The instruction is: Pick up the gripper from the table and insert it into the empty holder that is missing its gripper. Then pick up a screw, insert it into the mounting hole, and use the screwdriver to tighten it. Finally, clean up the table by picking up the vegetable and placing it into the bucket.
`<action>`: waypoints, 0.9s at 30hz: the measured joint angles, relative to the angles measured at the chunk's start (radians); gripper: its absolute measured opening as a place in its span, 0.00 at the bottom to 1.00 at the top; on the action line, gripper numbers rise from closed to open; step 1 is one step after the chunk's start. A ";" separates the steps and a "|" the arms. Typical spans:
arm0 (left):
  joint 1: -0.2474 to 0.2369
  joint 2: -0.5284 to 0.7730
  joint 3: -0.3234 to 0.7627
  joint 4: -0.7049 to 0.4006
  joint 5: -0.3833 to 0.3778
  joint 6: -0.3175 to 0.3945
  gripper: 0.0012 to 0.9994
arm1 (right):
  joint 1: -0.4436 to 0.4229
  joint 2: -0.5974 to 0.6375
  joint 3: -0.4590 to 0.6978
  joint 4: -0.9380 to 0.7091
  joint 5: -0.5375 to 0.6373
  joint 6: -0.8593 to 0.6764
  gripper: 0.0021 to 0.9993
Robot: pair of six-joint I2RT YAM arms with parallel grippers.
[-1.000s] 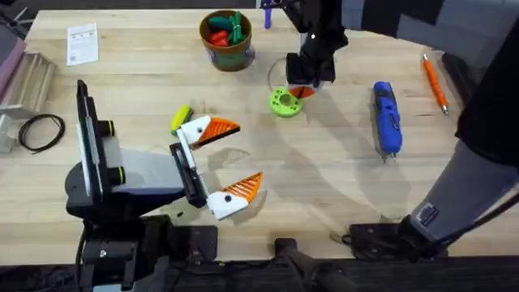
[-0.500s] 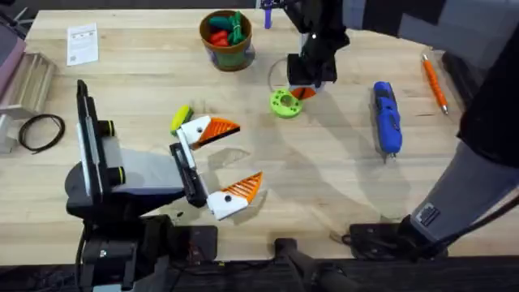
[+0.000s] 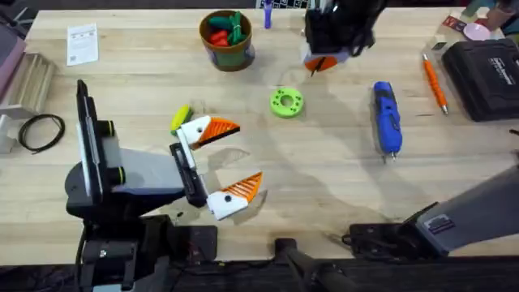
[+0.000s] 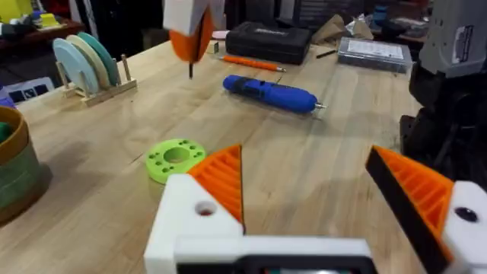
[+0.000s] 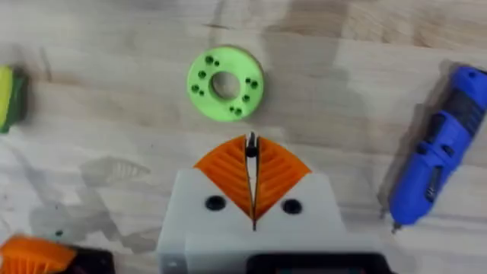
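Orange-padded fingers of the right gripper are clenched on a thin dark screw, lifted above the green disc. Judged step: screw pickup; next calls for carrying it to a mounting hole. A second ago this gripper sat low at the disc. Left gripper released beside the vegetable. Screwdriver untouched on the surface.

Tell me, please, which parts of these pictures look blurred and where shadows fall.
Overhead: the right gripper looks smeared near the far edge, and soft shadows lie on the table. Left wrist: that raised gripper is blurred; the screwdriver stays sharp. Right wrist: the green disc is crisp.
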 joint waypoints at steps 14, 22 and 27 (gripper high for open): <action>0.000 0.000 0.000 0.000 0.000 0.000 0.99 | 0.162 -0.002 0.361 -0.214 -0.001 -0.140 0.00; 0.000 0.000 0.000 0.000 0.000 0.000 0.99 | 0.312 -0.002 0.364 -0.137 -0.117 -0.339 0.00; 0.000 0.000 0.000 0.000 0.000 0.000 0.99 | 0.375 -0.002 0.364 -0.127 -0.168 -0.440 0.00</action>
